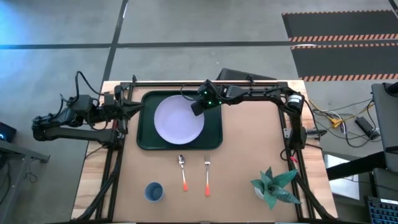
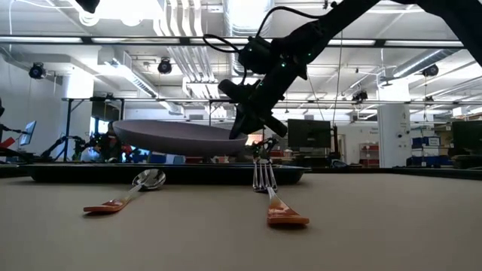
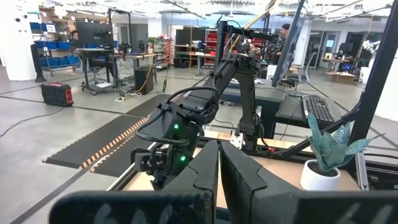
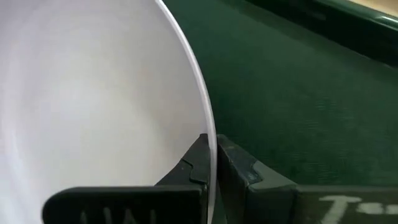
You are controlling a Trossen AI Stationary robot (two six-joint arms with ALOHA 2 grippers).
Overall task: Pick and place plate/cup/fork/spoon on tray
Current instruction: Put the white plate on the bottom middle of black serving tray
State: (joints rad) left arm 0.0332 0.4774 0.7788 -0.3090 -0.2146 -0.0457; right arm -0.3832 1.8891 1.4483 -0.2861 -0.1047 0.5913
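The pale plate (image 1: pixel 179 118) is over the dark green tray (image 1: pixel 214 140) at the table's far middle. In the low view the plate (image 2: pixel 177 138) shows just above the tray's rim (image 2: pixel 166 173); whether its base touches the tray floor is hidden. My right gripper (image 1: pixel 198 107) is shut on the plate's far right rim. My left gripper (image 1: pixel 130 110) is shut and empty by the tray's left edge. The spoon (image 1: pixel 182 171) and the fork (image 1: pixel 207 173) lie side by side on the table nearer than the tray. The blue cup (image 1: pixel 153 191) stands near the front left. My right gripper pinches the plate's rim (image 4: pixel 210 140) between its two fingers, one finger on the upper face and one on the underside. The fingers (image 2: pixel 254 124) come slanting down from the tray's far right side. The plate sits about level, low over the tray's floor (image 4: pixel 298 93).
A potted plant (image 1: pixel 272 185) stands at the front right of the table. The bare table top (image 1: pixel 249 149) lies between the tray and the plant. The metal frame rails (image 1: pixel 292 134) run along the table's sides.
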